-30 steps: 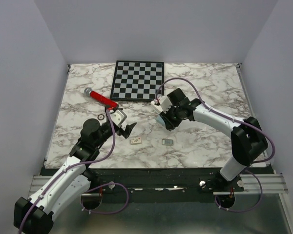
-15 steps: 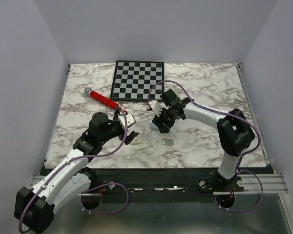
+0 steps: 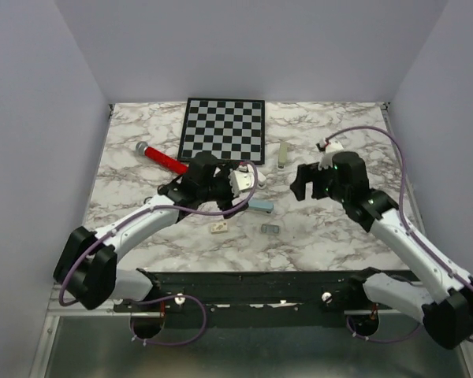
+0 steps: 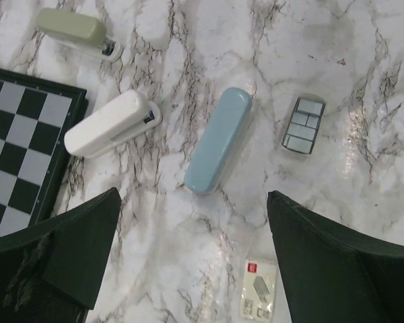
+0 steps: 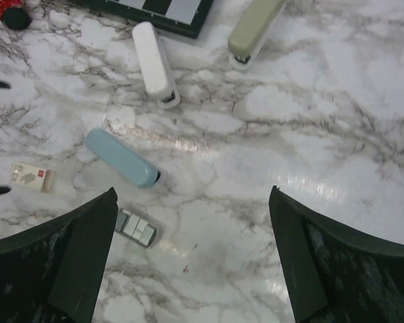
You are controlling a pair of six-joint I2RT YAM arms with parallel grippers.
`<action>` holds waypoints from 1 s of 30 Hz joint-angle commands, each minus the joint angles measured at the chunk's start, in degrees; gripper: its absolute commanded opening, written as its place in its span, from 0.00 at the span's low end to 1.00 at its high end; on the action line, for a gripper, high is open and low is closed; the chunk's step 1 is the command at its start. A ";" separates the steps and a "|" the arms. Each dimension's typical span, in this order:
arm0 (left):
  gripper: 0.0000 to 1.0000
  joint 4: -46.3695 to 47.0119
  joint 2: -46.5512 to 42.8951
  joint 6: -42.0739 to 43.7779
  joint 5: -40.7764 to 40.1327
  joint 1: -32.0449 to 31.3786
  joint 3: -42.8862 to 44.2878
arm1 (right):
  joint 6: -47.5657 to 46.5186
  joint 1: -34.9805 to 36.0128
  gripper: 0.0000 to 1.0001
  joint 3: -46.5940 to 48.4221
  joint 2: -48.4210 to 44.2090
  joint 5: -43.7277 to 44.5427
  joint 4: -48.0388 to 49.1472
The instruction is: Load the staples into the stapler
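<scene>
left gripper [image 4: 193, 205] and right gripper [image 5: 192, 202] gape wide, empty; the staples [image 4: 303, 125] look light, thin, brittle: pinch long edges gently.

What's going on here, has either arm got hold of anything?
Neither arm holds anything. The left gripper hangs open just above the light blue bar-shaped stapler, which lies flat on the marble table. The small silvery-grey block of staples sits apart from it on one side. The right gripper is also open and empty, looking down on the same items. A white stapler and an olive-green stapler lie near the chessboard. Loading has not begun.
</scene>
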 commanded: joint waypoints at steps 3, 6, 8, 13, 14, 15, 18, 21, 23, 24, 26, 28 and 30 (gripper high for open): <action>0.96 -4.67 13.43 9.49 1.41 -5.30 11.08 | 18.82 -0.33 1.00 -15.93 -20.48 9.64 4.39; 0.96 -7.13 18.97 12.93 0.53 -7.68 15.04 | 22.07 -0.42 1.00 -20.94 -28.46 10.96 4.57; 0.96 -8.02 22.67 14.70 0.62 -8.30 17.67 | 23.92 -0.51 1.00 -23.84 -31.74 11.49 4.74; 0.95 -12.14 29.69 17.60 1.50 -9.36 23.30 | 25.16 -0.42 1.00 -26.67 -38.68 11.67 4.75; 0.93 -12.93 30.58 18.39 1.33 -9.53 25.05 | 25.07 -0.42 1.00 -26.84 -39.04 12.02 4.57; 0.91 -14.07 31.46 18.74 1.50 -9.80 25.76 | 24.90 -0.42 1.00 -27.02 -39.31 12.20 4.40; 0.87 -16.27 34.19 19.27 1.59 -10.59 28.40 | 25.07 -0.42 1.00 -26.93 -39.66 12.55 3.17; 0.83 -16.81 36.12 19.10 1.24 -11.03 29.55 | 24.72 -0.42 1.00 -27.11 -39.57 12.46 2.64; 0.82 -17.25 37.44 19.19 0.89 -11.29 30.42 | 24.63 -0.42 1.00 -27.19 -39.66 12.55 2.55; 0.81 -17.94 37.88 19.18 0.62 -11.38 30.78 | 24.46 -0.42 1.00 -27.20 -39.58 12.46 2.46; 0.78 -18.39 38.93 19.10 0.09 -11.47 31.65 | 24.46 -0.42 1.00 -27.28 -39.58 12.38 2.46; 0.74 -18.92 39.90 18.92 -0.69 -11.47 32.27 | 24.46 -0.42 1.00 -27.54 -39.57 12.29 2.46; 0.68 -18.92 40.34 18.74 -0.87 -11.47 33.06 | 24.63 -0.42 1.00 -27.81 -39.66 11.76 2.46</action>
